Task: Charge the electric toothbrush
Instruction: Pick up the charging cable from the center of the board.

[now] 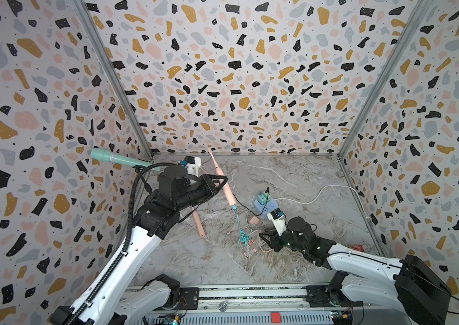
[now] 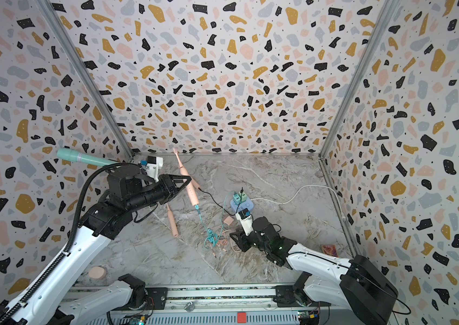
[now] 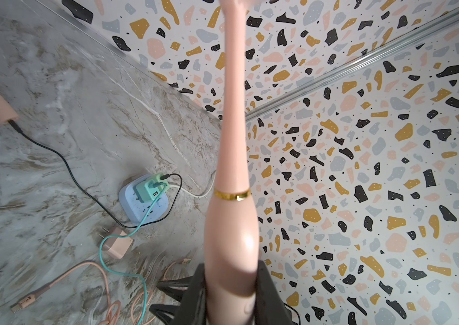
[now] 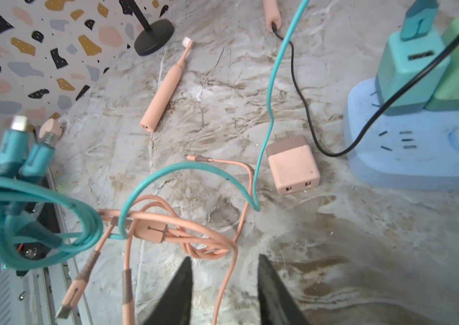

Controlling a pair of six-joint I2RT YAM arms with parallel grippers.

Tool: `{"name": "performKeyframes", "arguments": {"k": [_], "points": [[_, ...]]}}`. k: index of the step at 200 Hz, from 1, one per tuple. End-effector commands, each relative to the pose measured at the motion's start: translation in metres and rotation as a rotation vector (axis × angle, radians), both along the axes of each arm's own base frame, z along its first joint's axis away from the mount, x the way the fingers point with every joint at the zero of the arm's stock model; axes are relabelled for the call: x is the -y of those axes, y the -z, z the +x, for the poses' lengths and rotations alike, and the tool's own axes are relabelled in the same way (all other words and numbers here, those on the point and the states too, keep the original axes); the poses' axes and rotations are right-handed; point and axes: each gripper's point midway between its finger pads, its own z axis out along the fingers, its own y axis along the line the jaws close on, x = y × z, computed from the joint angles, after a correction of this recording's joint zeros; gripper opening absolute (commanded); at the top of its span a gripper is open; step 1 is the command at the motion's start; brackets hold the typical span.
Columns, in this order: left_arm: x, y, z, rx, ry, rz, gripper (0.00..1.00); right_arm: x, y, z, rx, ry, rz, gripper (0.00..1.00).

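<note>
Two arms work over a marble surface [image 1: 208,270], shown at the cable-untangling step. The left pincer [image 1: 222,181] is clamped on the toothbrush [image 1: 229,195], holding it clear of the surface and tilted, head toward 11 o'clock and base toward 5 o'clock in both top views. A teal plug [image 1: 234,208] sits at the base and appears seated, though neither top view is sharp enough to confirm it. Its teal cable [image 4: 189,166] hangs from there toward 6 o'clock into a tangle with a pink cable [image 4: 149,229]. The other end of the teal cable enters a teal adapter [image 4: 408,67] on the power strip [image 1: 270,208], which lies at 3 o'clock of the toothbrush base. The right pincer [image 4: 224,261] sits low at 6 o'clock of the power strip, jaws apart and gripping nothing; a strand of the pink cable runs between them. Judgement: the connection looks made, and the step in hand is freeing the pink cable from the teal one. The next move calls for the right pincer to close on the pink cable and pull it away from the teal one. The left pincer should then lay the toothbrush down gently, keeping slack in the teal cable so the plug is not levered out. A spare brush [image 4: 161,92] lies apart at 8 o'clock of the base.
</note>
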Motion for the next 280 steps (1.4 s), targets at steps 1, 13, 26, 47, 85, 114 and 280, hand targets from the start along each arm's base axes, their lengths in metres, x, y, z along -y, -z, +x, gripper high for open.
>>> {"name": "performKeyframes", "arguments": {"k": [1,13,26,47,85,114,280], "points": [[0.000,-0.025,-0.002,0.077,0.012,-0.042,0.00,-0.011,-0.001,0.005,0.006,-0.025,-0.013,0.46],[0.000,-0.025,-0.002,0.079,0.013,-0.043,0.00,-0.014,0.005,0.007,-0.009,-0.031,-0.031,0.46],[-0.001,-0.026,-0.003,0.082,0.012,-0.042,0.00,-0.015,0.011,0.010,-0.019,-0.021,-0.056,0.45],[-0.001,-0.026,-0.003,0.086,0.012,-0.051,0.00,-0.017,0.011,0.016,-0.008,-0.010,-0.065,0.41],[-0.001,-0.025,-0.001,0.090,0.011,-0.061,0.00,-0.022,0.009,0.021,0.010,-0.020,-0.064,0.23],[-0.002,-0.026,-0.002,0.093,0.011,-0.057,0.00,-0.017,0.009,0.022,0.015,0.002,-0.062,0.08],[-0.070,-0.010,0.049,0.070,-0.204,0.123,0.00,0.073,-0.137,0.008,0.197,0.262,0.003,0.00]]}}
